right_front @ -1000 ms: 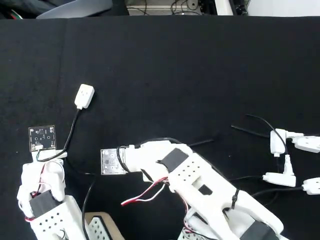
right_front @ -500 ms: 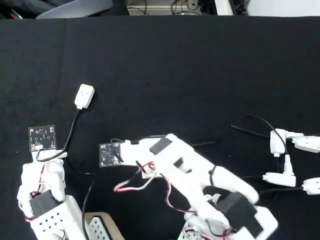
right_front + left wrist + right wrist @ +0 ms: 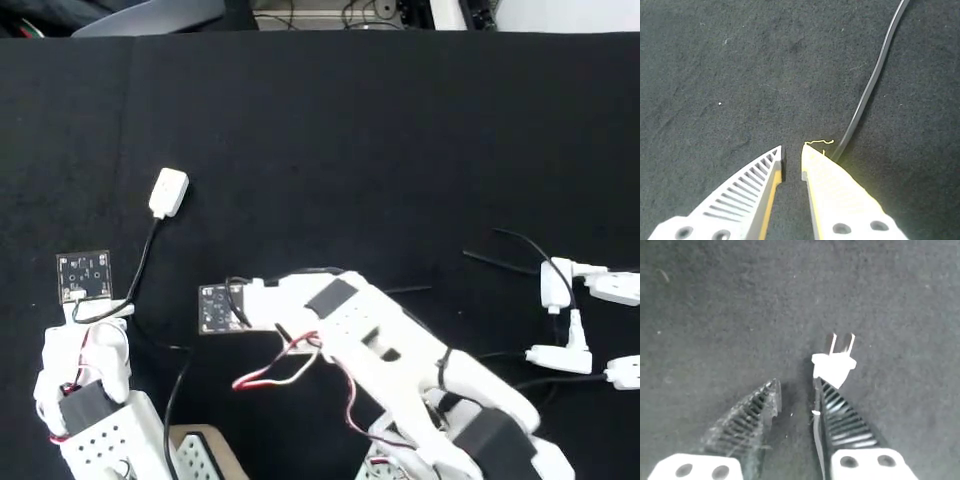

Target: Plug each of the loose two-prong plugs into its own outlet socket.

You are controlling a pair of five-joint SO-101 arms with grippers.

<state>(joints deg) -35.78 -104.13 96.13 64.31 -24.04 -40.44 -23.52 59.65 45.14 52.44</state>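
Risk of a missed grasp: right claw (image 3: pixel 796 384) parted narrowly above the desk (image 3: pixel 715 300), white two-prong plug (image 3: pixel 834 365) resting at the tip of one finger, outside the gap. Could be knocked aside on closing. Left claw (image 3: pixel 792 148) nearly closed, empty, beside a black cable (image 3: pixel 870 85).

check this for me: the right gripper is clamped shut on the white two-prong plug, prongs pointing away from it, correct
No. The right gripper is open, not clamped on anything: the right wrist view shows the white two-prong plug lying by one fingertip, outside the gap, prongs pointing away from it.
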